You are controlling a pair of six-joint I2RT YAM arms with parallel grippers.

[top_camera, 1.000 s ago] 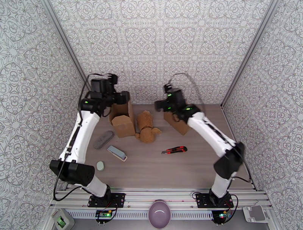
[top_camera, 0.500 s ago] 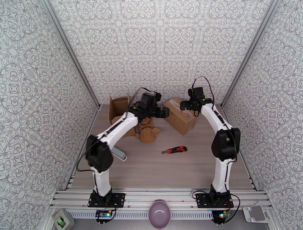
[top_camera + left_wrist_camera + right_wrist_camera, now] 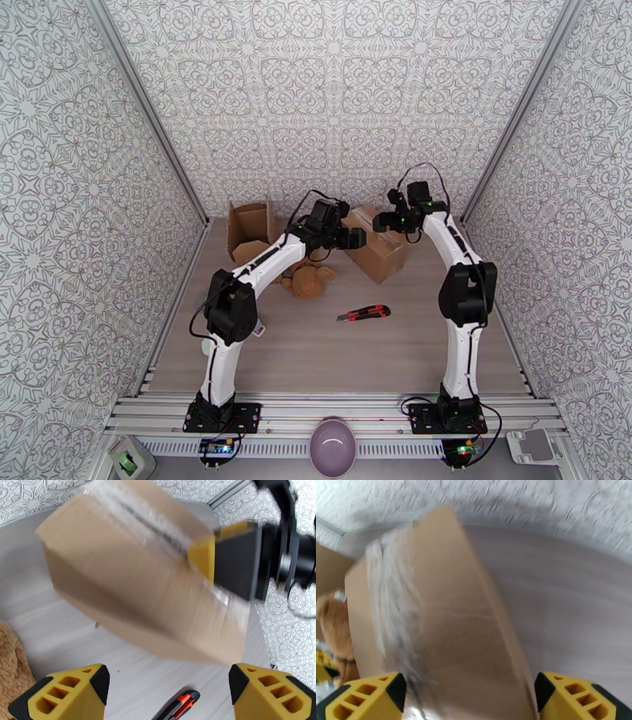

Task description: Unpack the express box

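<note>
Now the left gripper (image 3: 166, 679) is wide open beside the taped cardboard box (image 3: 130, 586). The right gripper (image 3: 470, 691) is wide open over it. A teddy bear (image 3: 306, 281) lies near.

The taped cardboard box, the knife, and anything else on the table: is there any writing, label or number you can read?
None can be read.
Taped box: plain cardboard and clear tape, motion-blurred, no label seen.
Utility knife: any marking is too small to read.
Open box and teddy bear: no text visible.
</note>
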